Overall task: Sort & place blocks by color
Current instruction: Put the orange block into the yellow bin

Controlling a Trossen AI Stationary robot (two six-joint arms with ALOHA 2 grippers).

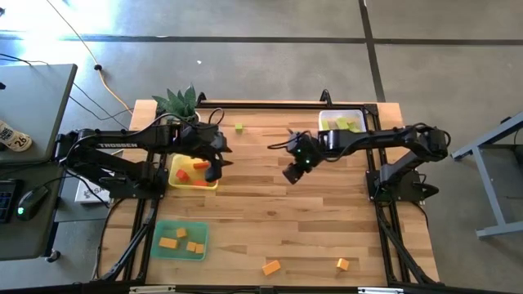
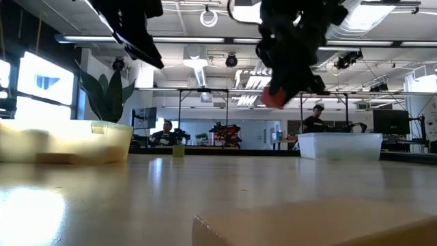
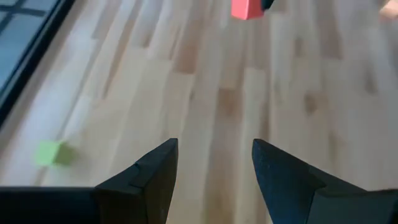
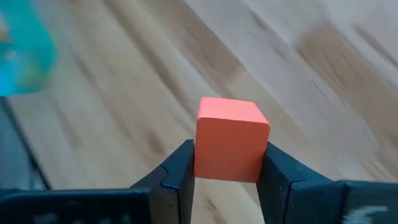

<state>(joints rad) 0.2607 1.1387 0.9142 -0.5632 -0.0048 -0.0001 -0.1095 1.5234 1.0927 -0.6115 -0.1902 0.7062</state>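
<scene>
My right gripper [image 1: 292, 172] hangs over the middle of the table, shut on a red block [image 4: 230, 144]. The low view shows that block [image 2: 274, 98] well above the tabletop. My left gripper [image 3: 214, 168] stands open with nothing between its fingers, at the right edge of the yellow tray [image 1: 189, 183], which holds red blocks [image 1: 181, 175]. A light green block [image 1: 239, 128] lies loose at the far side. Two orange blocks [image 1: 271, 267] [image 1: 342, 263] lie near the front edge. My right gripper pinches the red block by two opposite sides [image 4: 203, 163] between its two fingers [image 4: 177, 177]. The fingers slant down at it from above. The block is lifted clear of the table, with its top and front faces showing beyond the fingertips.
A clear tray [image 1: 359, 114] with light green blocks stands at the far right. A green tray [image 1: 160, 250] with orange blocks sits at the near left. A potted plant [image 1: 181, 102] stands at the far left corner. Bare wood lies between the arms.
</scene>
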